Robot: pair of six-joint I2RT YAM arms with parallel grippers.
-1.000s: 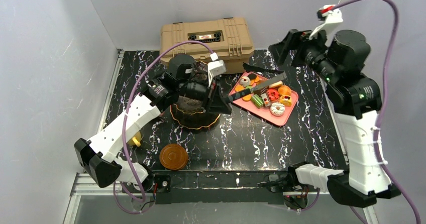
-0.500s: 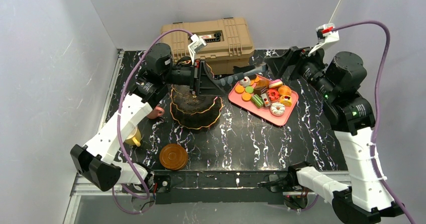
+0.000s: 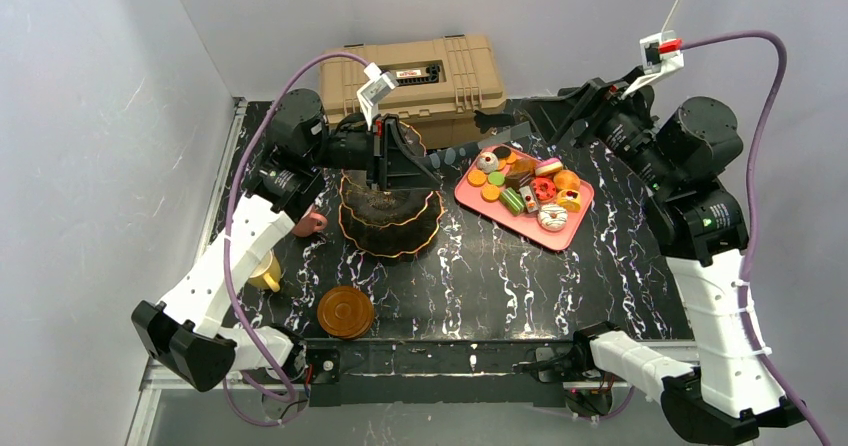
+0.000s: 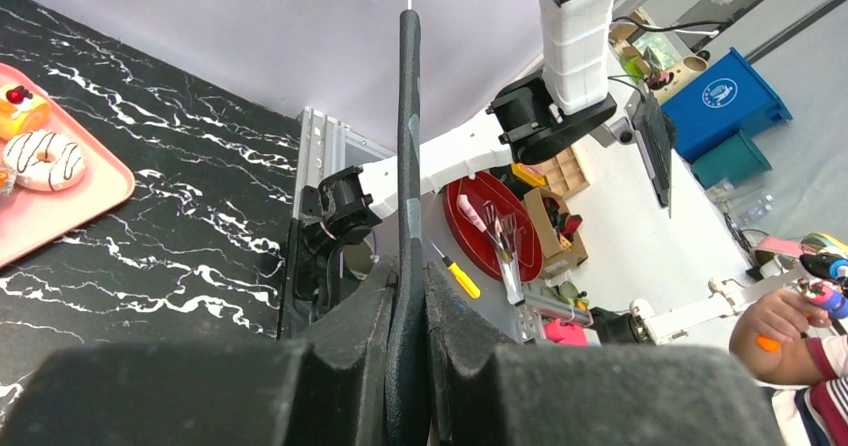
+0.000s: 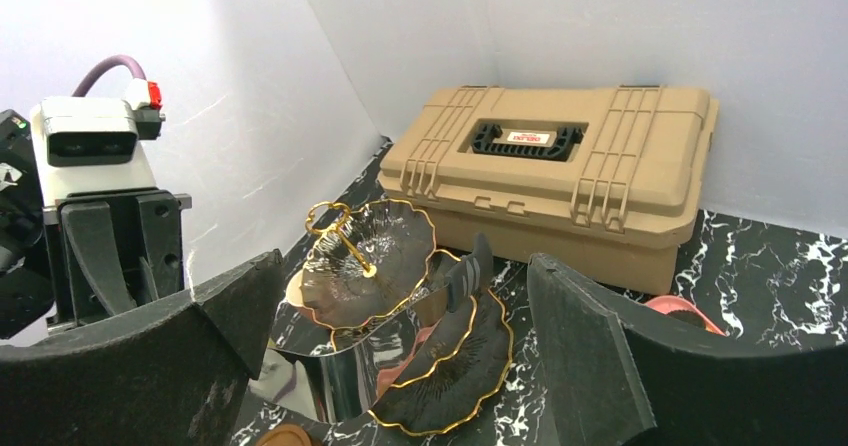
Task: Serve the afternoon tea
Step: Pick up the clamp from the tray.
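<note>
Two states: the left pincer (image 4: 408, 296) clamps a knife whose long axis points rightward toward the pastry tray (image 3: 490, 211); the right pincer (image 5: 402, 266) gapes wide.

top external: high behind the near edge, looking down on the whole marble table (image 3: 500, 276) | left wrist: high, facing across that near edge into the room | right wrist: close on three-tier stand (image 5: 370, 256) and tan toolbox (image 5: 560, 176) | shared with top: right wrist – three-tier stand (image 3: 390, 221), tan toolbox (image 3: 415, 76); left wrist – pink tray (image 4: 60, 216)
</note>
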